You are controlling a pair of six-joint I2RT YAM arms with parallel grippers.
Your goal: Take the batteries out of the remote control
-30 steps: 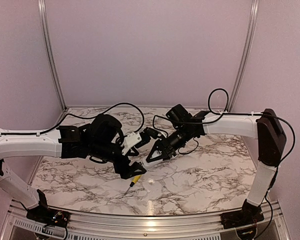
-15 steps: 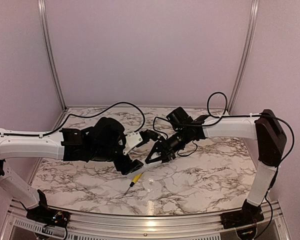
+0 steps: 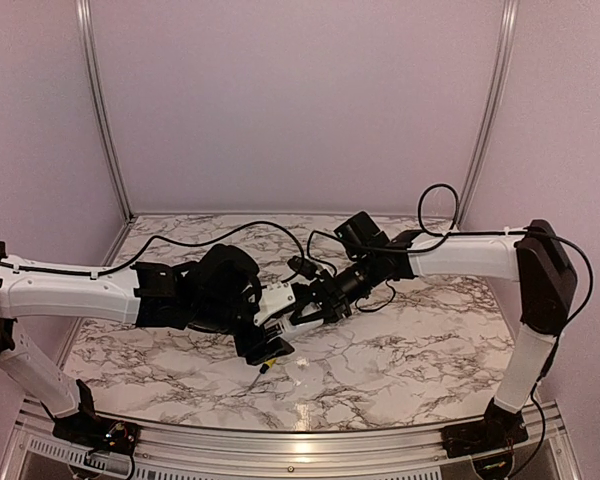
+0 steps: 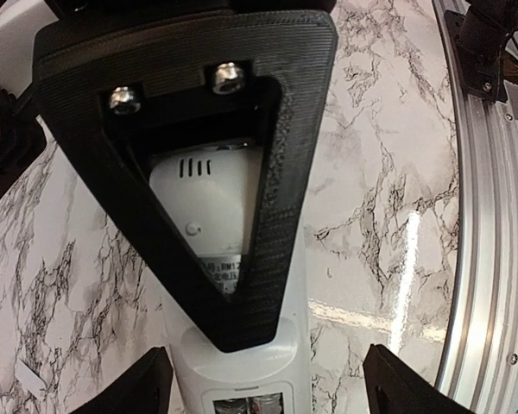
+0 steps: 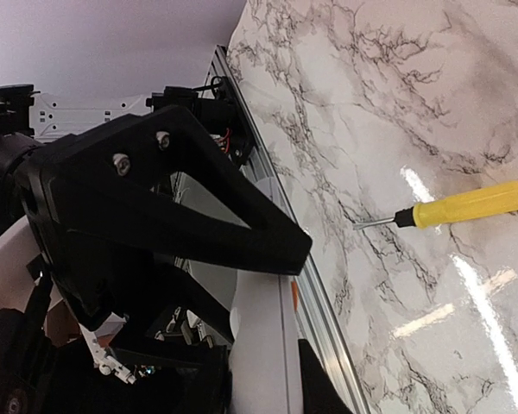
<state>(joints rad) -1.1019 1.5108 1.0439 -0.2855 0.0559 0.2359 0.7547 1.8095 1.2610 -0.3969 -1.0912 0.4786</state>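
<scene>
- Meeting at centre frame: over the past second the left tool [image 4: 266, 350] has moved down a little. It now straddles the remote control [image 4: 242, 366], jaws wide and clear of the casing on both sides.
- The right tool [image 3: 300, 310], clamped narrow on the remote control, holds it above the surface [image 4: 371, 172].
- The batteries [image 4: 242, 405] appear to sit in the open recess at the bottom edge of the left-wrist view, so extraction looks imminent, not done.
- The remote control is smooth white plastic with a rounded end, vent slits and a small label.
- Both tools are ribbed black triangular frames.
- The surface is glossy, marble-veined and streaked with glare.
- A yellow-handled screwdriver [image 5: 466, 205] with a thin steel shaft lies at right in the right-wrist view.
</scene>
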